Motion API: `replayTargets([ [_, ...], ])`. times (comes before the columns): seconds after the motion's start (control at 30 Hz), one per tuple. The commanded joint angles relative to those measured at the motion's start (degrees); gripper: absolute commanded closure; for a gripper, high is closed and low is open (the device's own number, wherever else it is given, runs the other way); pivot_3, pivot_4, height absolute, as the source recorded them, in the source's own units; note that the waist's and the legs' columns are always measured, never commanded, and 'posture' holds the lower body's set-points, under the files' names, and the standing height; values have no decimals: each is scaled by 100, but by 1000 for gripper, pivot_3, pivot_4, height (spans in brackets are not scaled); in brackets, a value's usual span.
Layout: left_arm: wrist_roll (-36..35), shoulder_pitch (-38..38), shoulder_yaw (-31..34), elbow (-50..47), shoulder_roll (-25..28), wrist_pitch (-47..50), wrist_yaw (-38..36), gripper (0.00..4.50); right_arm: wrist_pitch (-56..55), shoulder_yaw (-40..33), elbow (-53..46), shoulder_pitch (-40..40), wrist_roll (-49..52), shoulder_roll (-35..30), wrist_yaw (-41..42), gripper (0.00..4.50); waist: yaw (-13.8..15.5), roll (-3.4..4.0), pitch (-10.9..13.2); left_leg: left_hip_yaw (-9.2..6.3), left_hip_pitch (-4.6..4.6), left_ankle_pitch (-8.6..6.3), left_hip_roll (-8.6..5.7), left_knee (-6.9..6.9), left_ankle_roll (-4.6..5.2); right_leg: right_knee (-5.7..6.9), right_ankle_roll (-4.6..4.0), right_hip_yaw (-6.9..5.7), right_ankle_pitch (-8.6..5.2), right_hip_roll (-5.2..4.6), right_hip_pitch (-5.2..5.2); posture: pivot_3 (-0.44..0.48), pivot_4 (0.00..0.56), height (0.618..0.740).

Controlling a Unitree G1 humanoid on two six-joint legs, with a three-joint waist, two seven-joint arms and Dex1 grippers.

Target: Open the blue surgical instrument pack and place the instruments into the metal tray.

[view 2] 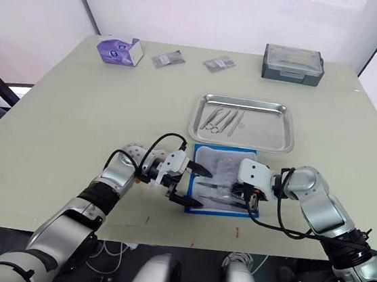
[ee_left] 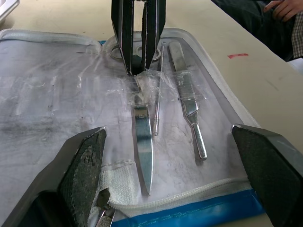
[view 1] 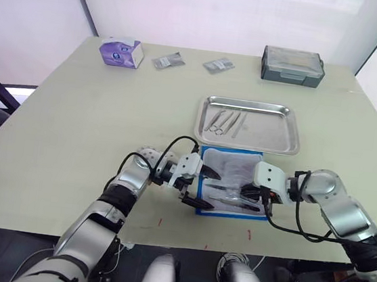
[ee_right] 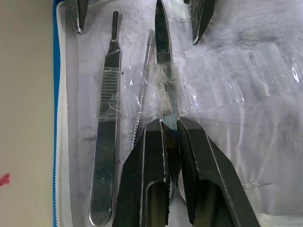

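Blue surgical instrument pack (view 1: 232, 182): open flat at table's near edge, just before metal tray (view 1: 248, 124) | scissors (ee_left: 142, 146), scalpel handle (ee_left: 189, 101), thin probe (ee_left: 157, 101) lie parallel | right gripper (ee_right: 171, 135) clenched on scissors | left gripper (ee_left: 168, 156) spread wide, empty | tray: four instruments (view 1: 225, 121).

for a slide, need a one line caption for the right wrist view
Right gripper pinching silvery scissors taped inside the opened blue surgical instrument pack, beside a flat scalpel handle and thin probe.
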Motion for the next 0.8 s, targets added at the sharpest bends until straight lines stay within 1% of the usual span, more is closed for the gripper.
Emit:
replayTargets([
  [0.03, 510, 319, -394, 468, -1, 206, 59, 0, 163, 135, -258, -18, -63, -95, 97, 4414, 4, 2, -1, -3, -5, 0, 0, 0, 0, -6, 0, -4, 0, 0, 0, 0, 150, 731],
  [0.23, 495, 345, -388, 465, -18, 202, 42, 0, 256, 165, -383, -112, -148, -182, 125, 4414, 11, 3, 0, -6, -20, -1, -2, 2, 1, -26, 1, -1, 2, -1, 0, 0, 150, 731],
  [0.8, 501, 419, -420, 395, -45, 214, 52, 0, 570, 329, -854, -429, -273, -419, 266, 4414, 21, 25, 14, -8, -23, -2, -3, 2, 4, -28, 2, -3, 2, -2, -1, 0, 150, 731],
])
